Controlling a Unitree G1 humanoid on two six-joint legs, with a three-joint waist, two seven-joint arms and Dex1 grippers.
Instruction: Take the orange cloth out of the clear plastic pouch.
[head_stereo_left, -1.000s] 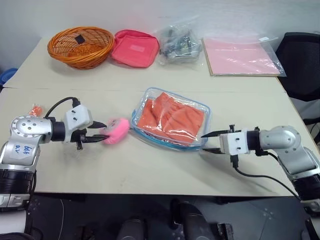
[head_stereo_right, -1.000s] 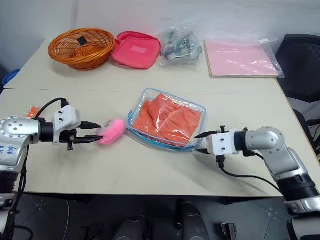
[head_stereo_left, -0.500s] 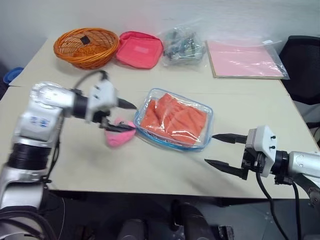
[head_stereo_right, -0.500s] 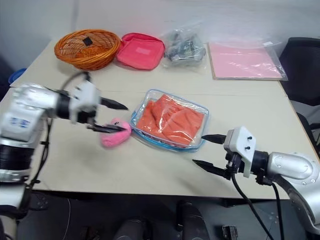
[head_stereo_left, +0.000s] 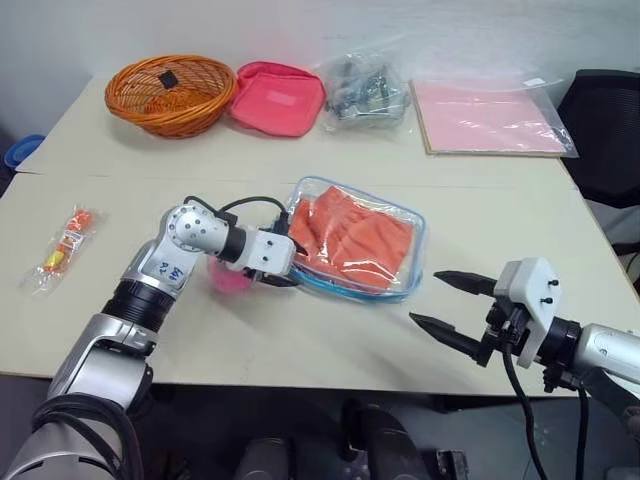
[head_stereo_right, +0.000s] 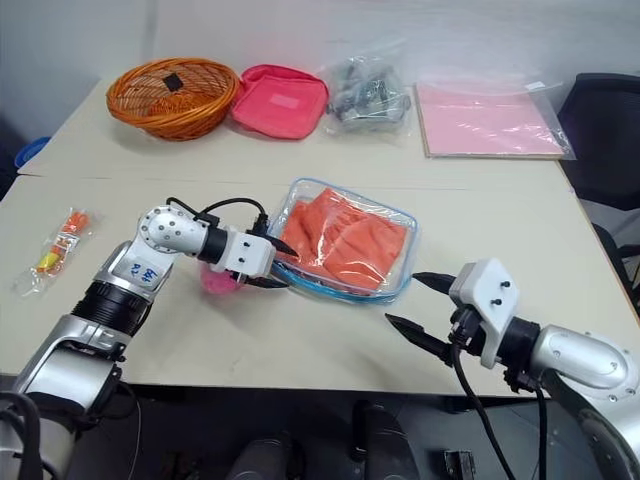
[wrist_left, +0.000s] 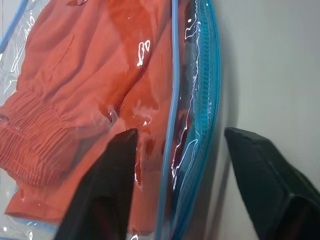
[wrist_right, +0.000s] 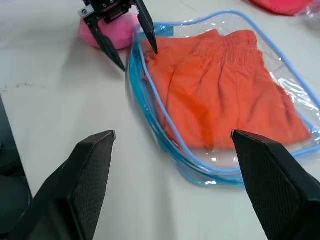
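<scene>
The clear plastic pouch with blue trim lies flat at the table's middle, and the orange cloth is folded inside it. Its pink plush charm rests by its left end. My left gripper is open astride the pouch's left zipper edge: one finger lies over the clear top above the cloth, the other finger over bare table. My right gripper hangs open near the table's front edge, a little off the pouch's right corner, nothing between its fingers.
Along the far edge stand an orange wicker basket, a pink fabric pouch, a wrinkled clear bag of dark items and a flat sleeve of pink paper. A small snack packet lies at left. A black chair stands at right.
My left gripper has swung right from the pink charm to the pouch's left edge, its jaws narrowing. The right gripper drew back from the pouch's right corner, rolled and opened wider.
</scene>
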